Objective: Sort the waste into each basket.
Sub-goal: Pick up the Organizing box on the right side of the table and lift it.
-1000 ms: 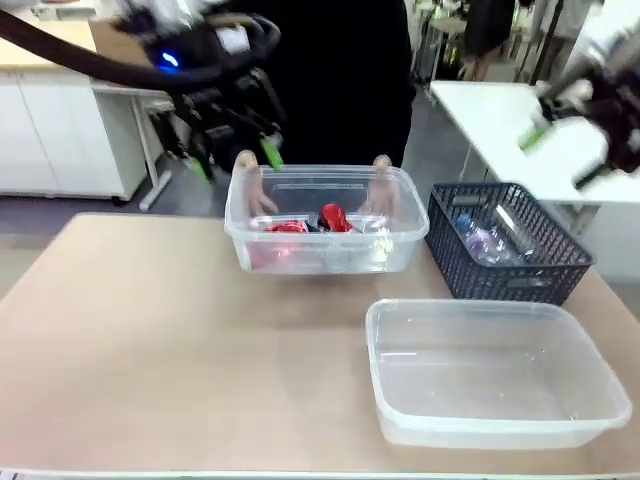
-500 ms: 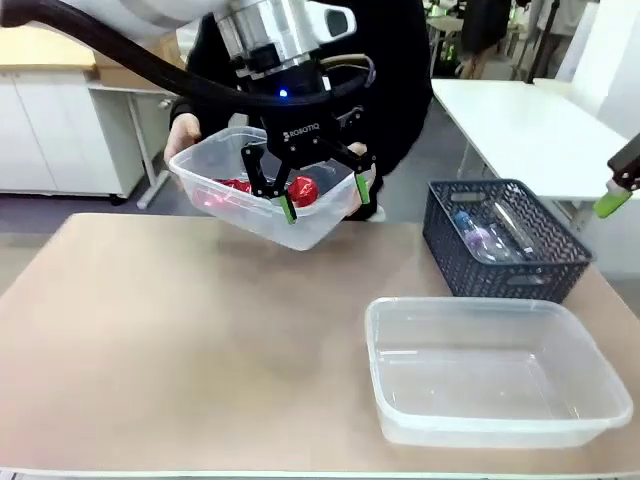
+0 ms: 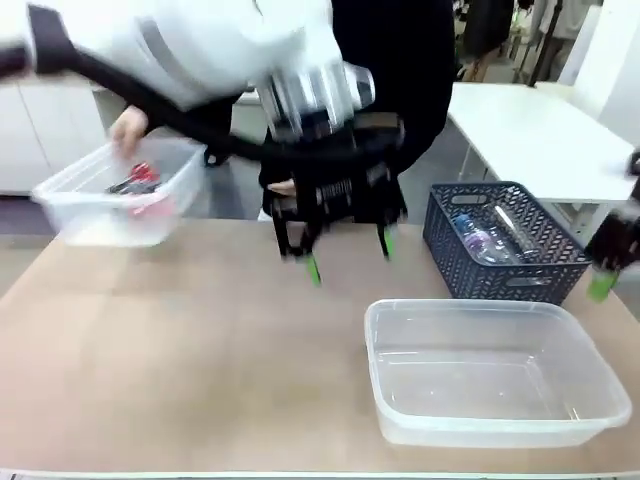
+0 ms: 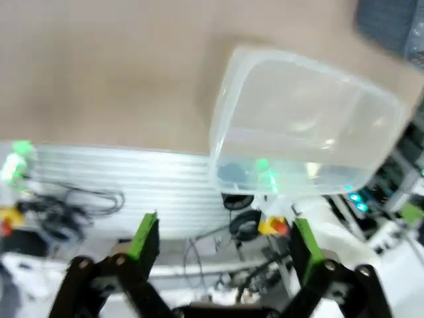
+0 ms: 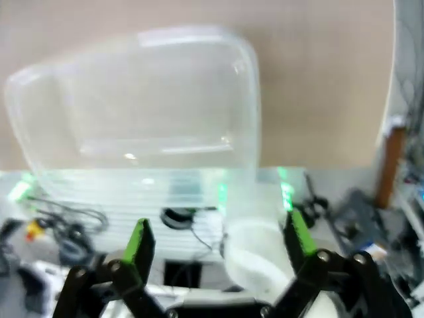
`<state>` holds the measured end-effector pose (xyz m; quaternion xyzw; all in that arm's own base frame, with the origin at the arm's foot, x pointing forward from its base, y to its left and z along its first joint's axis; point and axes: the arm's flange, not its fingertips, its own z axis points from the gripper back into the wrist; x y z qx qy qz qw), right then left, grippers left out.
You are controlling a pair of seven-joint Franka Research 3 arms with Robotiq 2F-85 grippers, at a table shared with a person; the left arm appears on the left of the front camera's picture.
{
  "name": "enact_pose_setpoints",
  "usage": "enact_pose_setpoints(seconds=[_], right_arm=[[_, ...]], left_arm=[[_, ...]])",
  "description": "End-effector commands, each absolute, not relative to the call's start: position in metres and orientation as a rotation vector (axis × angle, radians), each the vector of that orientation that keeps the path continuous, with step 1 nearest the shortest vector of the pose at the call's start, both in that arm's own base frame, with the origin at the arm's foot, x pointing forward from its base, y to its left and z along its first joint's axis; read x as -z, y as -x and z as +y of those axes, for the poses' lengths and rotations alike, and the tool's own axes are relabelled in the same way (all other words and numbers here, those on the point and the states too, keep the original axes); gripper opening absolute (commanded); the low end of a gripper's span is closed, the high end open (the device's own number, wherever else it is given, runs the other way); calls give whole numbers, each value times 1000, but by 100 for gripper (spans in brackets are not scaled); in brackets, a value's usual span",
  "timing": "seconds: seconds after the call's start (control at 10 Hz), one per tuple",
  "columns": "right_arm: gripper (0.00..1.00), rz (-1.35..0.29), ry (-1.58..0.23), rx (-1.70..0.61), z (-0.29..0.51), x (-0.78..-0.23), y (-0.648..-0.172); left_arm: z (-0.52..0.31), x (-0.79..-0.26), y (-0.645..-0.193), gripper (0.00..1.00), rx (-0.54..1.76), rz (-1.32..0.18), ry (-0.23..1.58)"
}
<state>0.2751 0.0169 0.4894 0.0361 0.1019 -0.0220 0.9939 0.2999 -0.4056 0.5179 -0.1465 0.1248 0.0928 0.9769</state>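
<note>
A person's hand (image 3: 128, 122) holds one clear basket (image 3: 75, 215) off the table's far left; red waste (image 3: 140, 178) lies inside it. The second clear basket (image 3: 490, 415) stands with nothing in it at the front right, and it also shows as the tub (image 4: 305, 126) in the left wrist view and the tub (image 5: 132, 106) in the right wrist view. My left gripper (image 3: 348, 255) hangs open and unloaded above the table's middle, left of that basket. My right gripper (image 3: 603, 272) is blurred at the right edge. Its wrist view shows the gripper (image 5: 218, 238) open and holding nothing.
A dark lattice basket (image 3: 520, 265) with clear plastic bottles (image 3: 482, 240) stands at the back right, just behind the front basket. The person stands at the far side, one hand (image 3: 283, 187) behind my left gripper. Bare tabletop (image 3: 170, 340) spreads over the left half.
The person has carried the basket with the red waste from the middle to the far left. My left gripper swung right and lower. My right gripper dropped at the right edge.
</note>
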Motion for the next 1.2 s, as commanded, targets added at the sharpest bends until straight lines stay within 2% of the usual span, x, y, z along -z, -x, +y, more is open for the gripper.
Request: enact_pose_setpoints(seconds=[0.0,0.1,0.2,0.3,0.4,0.5,0.8,0.9,1.1], right_arm=[[100,339,51,-21,9,-436,-259],[100,369,54,-2,11,-408,-259],[100,253,53,136,6,-415,-269],[100,354,22,14,12,-433,-265],[100,354,22,14,12,-433,-265],[100,348,31,46,10,-425,-275],[100,478,27,40,24,-373,-286],[100,484,23,55,25,-362,-285],[100,501,33,82,26,-343,-288]], left_arm=[[-439,-483,-263,100,-195,405,240],[-454,-458,-256,100,-197,461,207],[-451,-455,-256,100,-13,525,109],[-445,-465,-248,100,-206,391,208],[-445,-465,-248,100,-206,391,208],[-459,-440,-235,100,-140,470,156],[-464,-389,-251,100,-135,266,146],[-467,-375,-258,100,-76,176,166],[-471,-360,-264,100,-105,51,149]])
